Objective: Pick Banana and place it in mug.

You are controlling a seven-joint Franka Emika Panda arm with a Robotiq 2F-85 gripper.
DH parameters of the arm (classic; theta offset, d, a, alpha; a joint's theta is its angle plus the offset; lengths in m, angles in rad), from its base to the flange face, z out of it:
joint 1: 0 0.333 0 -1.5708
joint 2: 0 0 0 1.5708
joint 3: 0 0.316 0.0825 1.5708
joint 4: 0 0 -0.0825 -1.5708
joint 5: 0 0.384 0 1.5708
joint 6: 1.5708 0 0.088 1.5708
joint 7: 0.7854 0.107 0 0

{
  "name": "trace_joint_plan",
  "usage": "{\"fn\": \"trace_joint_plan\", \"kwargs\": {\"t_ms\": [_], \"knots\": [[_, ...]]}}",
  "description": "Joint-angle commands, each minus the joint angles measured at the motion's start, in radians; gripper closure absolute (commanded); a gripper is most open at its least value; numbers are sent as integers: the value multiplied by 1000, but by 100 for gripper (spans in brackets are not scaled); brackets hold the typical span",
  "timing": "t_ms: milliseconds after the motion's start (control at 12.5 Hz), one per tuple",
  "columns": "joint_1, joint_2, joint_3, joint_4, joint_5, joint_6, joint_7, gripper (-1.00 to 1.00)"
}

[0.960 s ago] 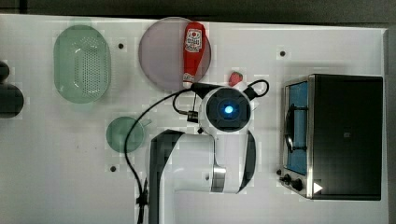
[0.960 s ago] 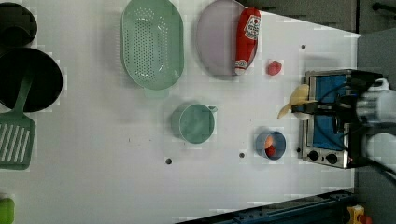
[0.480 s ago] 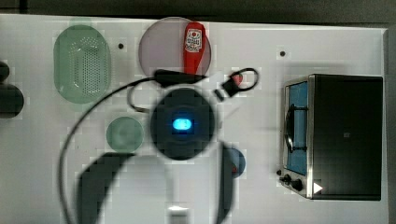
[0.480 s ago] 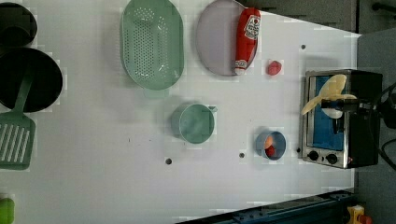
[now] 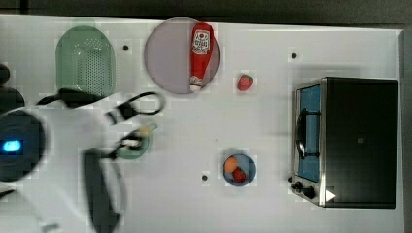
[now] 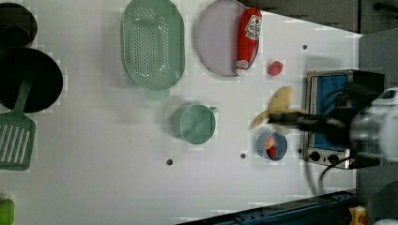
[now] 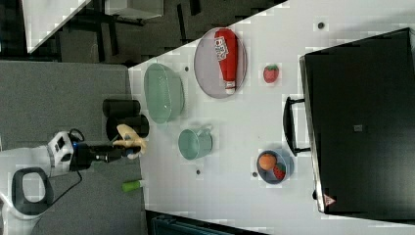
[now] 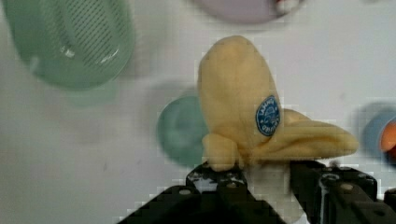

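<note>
Overhead, a white bench (image 5: pixel 272 121) carries kitchen toys while a robot arm carries a pale yellow banana (image 8: pixel 247 112) in the air, its claw (image 8: pixel 261 179) closed on the fruit's lower end. Through the wrist view the banana hangs above the bench with the round green mug (image 8: pixel 180 130) partly hidden behind it. From the left view, the banana (image 6: pixel 277 105) floats between the mug (image 6: pixel 195 124) and a black toaster oven (image 6: pixel 342 117), at about 3 o'clock from the mug and just above a small blue bowl (image 6: pixel 272 145). Farther off, at roughly 11 o'clock from the mug, sits a green colander (image 6: pixel 152 44); at 1 o'clock, a red ketchup bottle (image 6: pixel 248 40) lies on a lilac plate (image 6: pixel 218 42), with a strawberry (image 6: pixel 275 68) nearby.
</note>
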Motion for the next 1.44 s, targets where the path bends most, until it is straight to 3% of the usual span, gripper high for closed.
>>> {"fn": "trace_joint_plan", "kwargs": {"t_ms": [80,400,800,1200,1440], "knots": [[12,66,36,-39,-1,24,245,30],[12,160,52,-144,-1,278,257,30],[10,220,50,-203,-1,382,257,29],[10,219,50,-215,-1,436,256,-96],[3,193,34,-186,-1,444,271,-100]]}}
